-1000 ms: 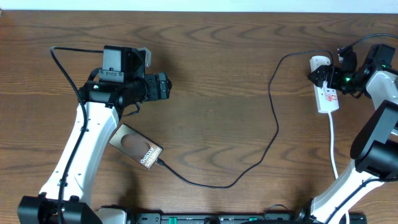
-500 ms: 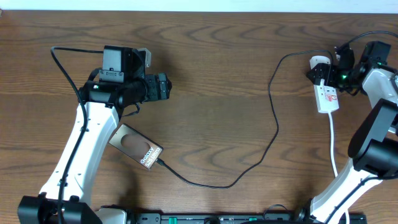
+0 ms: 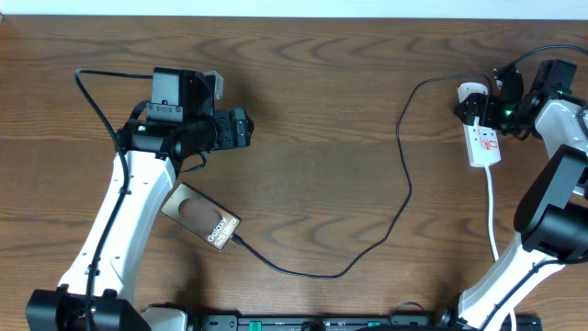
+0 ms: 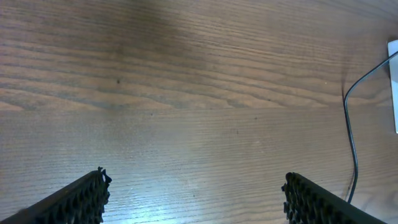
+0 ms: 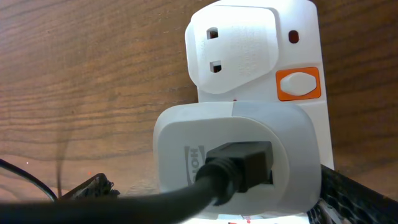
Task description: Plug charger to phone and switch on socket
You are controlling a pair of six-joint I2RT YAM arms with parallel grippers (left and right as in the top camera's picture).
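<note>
The phone [image 3: 197, 214] lies at the front left with its lettered end toward the table's middle. The charger [image 3: 409, 188], a thin black cable, has its tip at that end and loops right and up to a white adapter [image 5: 236, 155]. The adapter sits in the socket [image 3: 484, 147], next to its orange switch [image 5: 298, 84]. My right gripper [image 3: 476, 104] is open low over that end, with a finger on each side of the adapter [image 5: 217, 186]. My left gripper [image 3: 242, 127] hangs open above bare wood [image 4: 196, 211], well behind the phone.
The socket's white cord [image 3: 493, 221] runs toward the front edge beside my right arm's base. In the left wrist view the black cable [image 4: 350, 124] and a white edge [image 4: 394, 93] show at the far right. My left arm [image 3: 129, 202] passes just left of the phone.
My right wrist has barely moved over the socket's adapter end. The left arm, the phone and the cable have not moved.
</note>
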